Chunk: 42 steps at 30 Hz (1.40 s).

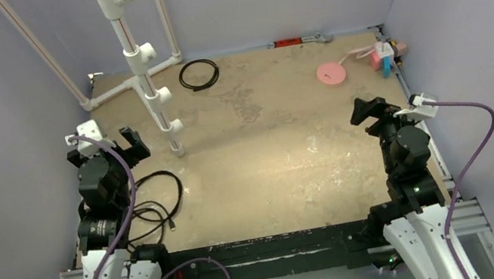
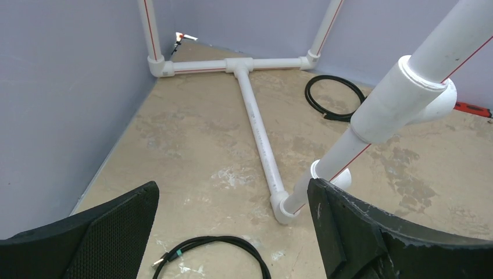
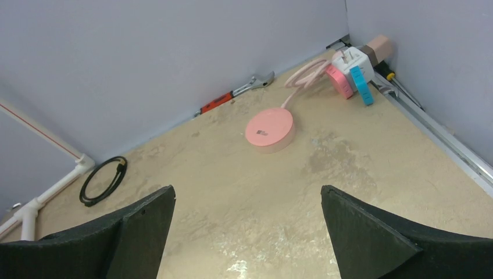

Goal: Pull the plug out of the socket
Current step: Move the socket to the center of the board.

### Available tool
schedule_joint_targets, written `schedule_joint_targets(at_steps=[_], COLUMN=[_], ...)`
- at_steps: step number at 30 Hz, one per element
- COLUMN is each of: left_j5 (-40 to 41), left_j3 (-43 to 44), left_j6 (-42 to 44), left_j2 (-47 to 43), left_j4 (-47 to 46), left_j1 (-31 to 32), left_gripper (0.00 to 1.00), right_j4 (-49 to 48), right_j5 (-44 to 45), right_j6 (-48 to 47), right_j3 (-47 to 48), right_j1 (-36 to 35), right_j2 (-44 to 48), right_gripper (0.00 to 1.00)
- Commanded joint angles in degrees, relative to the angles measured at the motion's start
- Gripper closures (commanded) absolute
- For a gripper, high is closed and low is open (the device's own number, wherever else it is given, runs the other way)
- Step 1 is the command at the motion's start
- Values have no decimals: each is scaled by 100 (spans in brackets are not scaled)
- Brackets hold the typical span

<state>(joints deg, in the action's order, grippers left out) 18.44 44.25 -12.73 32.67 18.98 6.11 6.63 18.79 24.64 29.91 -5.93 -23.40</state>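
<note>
The socket point(image 1: 384, 50), a small white cube adapter, lies in the table's far right corner and also shows in the right wrist view point(image 3: 357, 63). A pink plug point(image 3: 337, 81) with a pink cable, a blue plug point(image 3: 363, 87) and a beige plug point(image 3: 379, 45) sit in its faces. The pink cable runs to a flat pink disc point(image 1: 330, 73) point(image 3: 270, 129). My right gripper point(image 1: 388, 108) point(image 3: 247, 192) is open and empty, well short of the socket. My left gripper point(image 1: 104, 149) point(image 2: 232, 192) is open and empty at the left side.
A white PVC pipe frame point(image 1: 136, 51) point(image 2: 256, 122) stands at the back left, its upright close to my left gripper. A black cable coil point(image 1: 199, 74) point(image 3: 102, 180) lies at the back. Another black cable point(image 1: 163, 200) point(image 2: 232, 244) lies by the left arm. A red-handled wrench point(image 1: 299, 40) point(image 3: 235, 93) lies along the back wall.
</note>
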Motion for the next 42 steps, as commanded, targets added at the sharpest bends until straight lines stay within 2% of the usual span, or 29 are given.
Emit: schedule_joint_targets(at_steps=[1,6,10,13,19,25,28,32,38,42], left_j5=[-67,-136,-34,4,-277,-826,-1048,-1554,-1817,-2009], left_j3=[11,25,51,24,-83,-82,-135,-144,-180,-189], left_j6=[-128,-185,-214,-182,-60,7,16,57,60,37], left_j2=[-3,118,130,79,218,425,444,557,583,587], left_j4=[-112,-78,-62,-36,18,-75,-181,-257,-298,-316], left_j1=[-31,-31,-31,-31,-31,-31,-31,-31,-29,-22], left_gripper=[1,1,1,1,1,1,1,1,1,1], right_j4=[73,137,-144,-349,-488,-995,-1085,-1239,-1320,-1482], right_j5=[116,88,-490,-581,-1498,-984,-954,-1474,-1624,-1465], right_j6=[49,149,304,346,484,460,357,401,1264,1591], right_j3=[147,178,132,178,1104,1965,2498,3136,3747,3950], right_j1=[6,10,10,13,59,696,926,1183,1719,1854], right_j2=[6,28,-67,-411,-2201,-3916,-4788,-5799,-7013,-7559], right_gripper=[1,1,1,1,1,2,5,12,15,22])
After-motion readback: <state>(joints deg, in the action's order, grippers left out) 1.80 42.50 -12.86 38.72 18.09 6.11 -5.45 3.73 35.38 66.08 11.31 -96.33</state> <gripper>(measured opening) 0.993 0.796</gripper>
